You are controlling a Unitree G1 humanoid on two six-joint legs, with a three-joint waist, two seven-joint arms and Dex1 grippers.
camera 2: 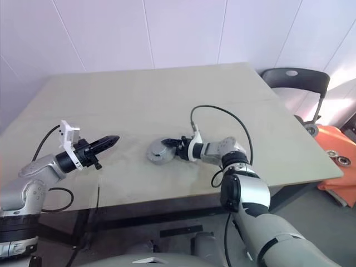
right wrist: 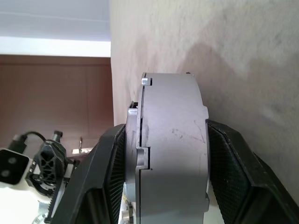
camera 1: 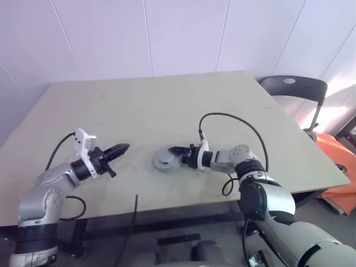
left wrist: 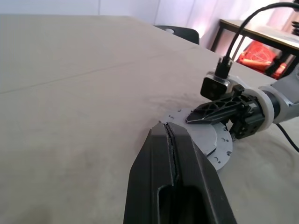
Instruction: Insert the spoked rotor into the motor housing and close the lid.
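- The motor housing (camera 1: 164, 160) sat on the table (camera 1: 167, 105) just left of centre in the head view, low in the frame, with the lid (left wrist: 212, 140) already on top as far as I could tell. The rotor wasn't visible, so presumably inside.
- The right gripper (camera 1: 179, 151) came in from the right, and its two fingers (right wrist: 231, 170) were clamped across the stack, one on the lid face and one on the housing's bottom, so about half open and holding it.
- The left gripper (camera 1: 120, 149) was pinched fully shut on nothing, hanging well off to the left of the housing and pointing at it.
- Handling-wise it looked like solid metal: stiff, hefty for its size, smooth enough to slip. Squeezing across the two flat faces seemed the safest hold.
- It's a squat puck, so no real long axis. Whether it lay dead flat or was tipped up a bit in the grip, I couldn't tell.
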